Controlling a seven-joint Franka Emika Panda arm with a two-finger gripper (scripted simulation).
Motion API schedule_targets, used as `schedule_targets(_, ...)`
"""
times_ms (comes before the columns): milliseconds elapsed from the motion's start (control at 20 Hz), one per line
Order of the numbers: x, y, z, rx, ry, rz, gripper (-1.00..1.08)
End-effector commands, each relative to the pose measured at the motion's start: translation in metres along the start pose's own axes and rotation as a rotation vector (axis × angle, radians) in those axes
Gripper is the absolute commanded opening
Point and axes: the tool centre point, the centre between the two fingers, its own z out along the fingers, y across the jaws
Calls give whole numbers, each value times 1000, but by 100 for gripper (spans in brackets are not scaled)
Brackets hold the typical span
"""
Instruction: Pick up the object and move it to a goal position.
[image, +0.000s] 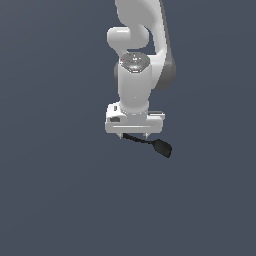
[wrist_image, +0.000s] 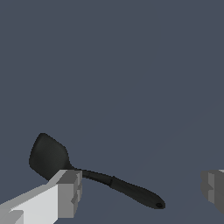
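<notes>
Your claw (wrist_image: 142, 188) is spread wide around the black spatula (wrist_image: 87, 173) lying on the counter (wrist_image: 131, 65) under it; looks light, stiff, probably slick; I'd pinch the thin handle mid-length.

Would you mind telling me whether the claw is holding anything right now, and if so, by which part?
Nothing is held. The claw is open, its fingers wide apart around the handle of the black spatula, neither visibly pressing on it.

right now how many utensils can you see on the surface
1. A black spatula lies below the open gripper, its handle between the fingers, its head sticking out to the exterior view's right. The arm may hide others.
</notes>
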Motion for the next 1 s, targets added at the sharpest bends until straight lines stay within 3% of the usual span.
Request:
schedule_targets(0, 0, 0, 0, 0, 0, 0, 100)
schedule_targets(450, 0, 35, 8, 4, -1, 72, 100)
schedule_targets(950, -2, 31, 13, 0, -3, 15, 100)
